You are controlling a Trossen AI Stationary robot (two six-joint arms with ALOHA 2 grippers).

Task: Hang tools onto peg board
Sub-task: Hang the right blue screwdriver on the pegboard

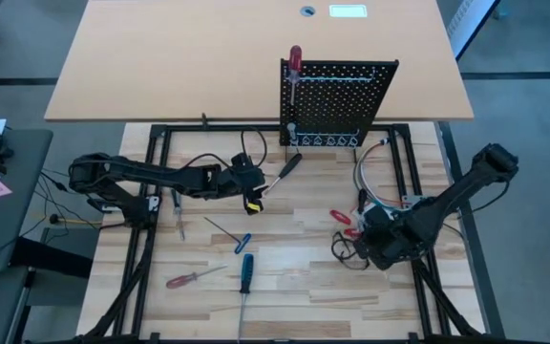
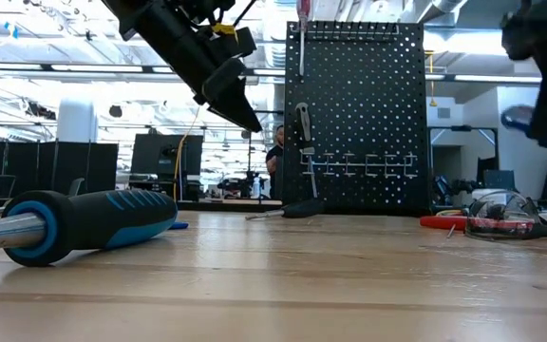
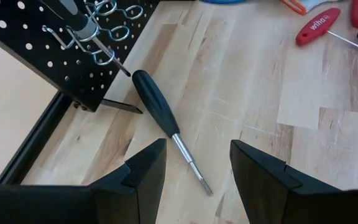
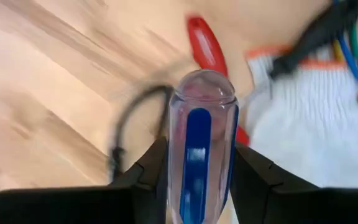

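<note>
The black peg board stands upright at the far middle, with ring holders along its bottom and a red-handled screwdriver hanging at its left. A black-handled screwdriver lies flat on the table in front of the board. My left gripper hovers open above its shaft, touching nothing. At the right, my right gripper is shut on a clear, blue-striped screwdriver handle. Red-handled screwdrivers lie on the table beside it. My right gripper pinches the clear blue-striped handle by its two sides between its two fingers. The handle lies along the fingers, and its rounded end sticks out past their tips. The shaft is hidden behind the handle and the gripper.
Loose tools lie at the near left: a big blue-handled screwdriver, a red-handled one, a small blue one and a thin one. A white glove and cables lie near my right gripper.
</note>
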